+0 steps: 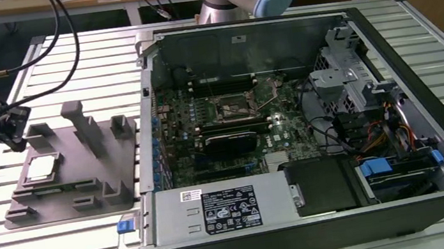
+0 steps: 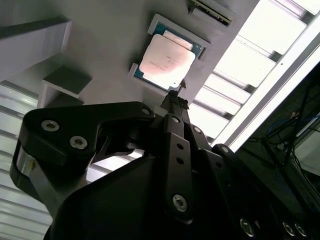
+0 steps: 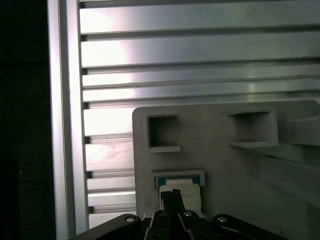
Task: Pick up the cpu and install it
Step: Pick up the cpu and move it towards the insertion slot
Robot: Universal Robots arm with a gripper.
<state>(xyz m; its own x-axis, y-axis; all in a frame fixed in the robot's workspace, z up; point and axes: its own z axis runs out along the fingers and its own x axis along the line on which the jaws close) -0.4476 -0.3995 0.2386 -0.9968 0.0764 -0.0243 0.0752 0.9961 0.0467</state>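
Computer case (image 1: 246,41) lies open across the centre and right of the exterior view, the grey tray (image 1: 74,173) sits at the exterior view's left on the slatted table (image 1: 432,26), and the gripper (image 1: 16,144) hovers there, fingers pressed together and empty, close above the cpu (image 1: 42,167) resting in a tray pocket.

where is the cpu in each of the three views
Exterior view: the cpu lies in the grey tray at the exterior view's left, close under the gripper.
Second wrist view: the cpu sits in a tray recess just beyond the gripper tip.
First wrist view: the cpu is partly hidden behind the gripper tip.
Shared landmark: the grey tray.
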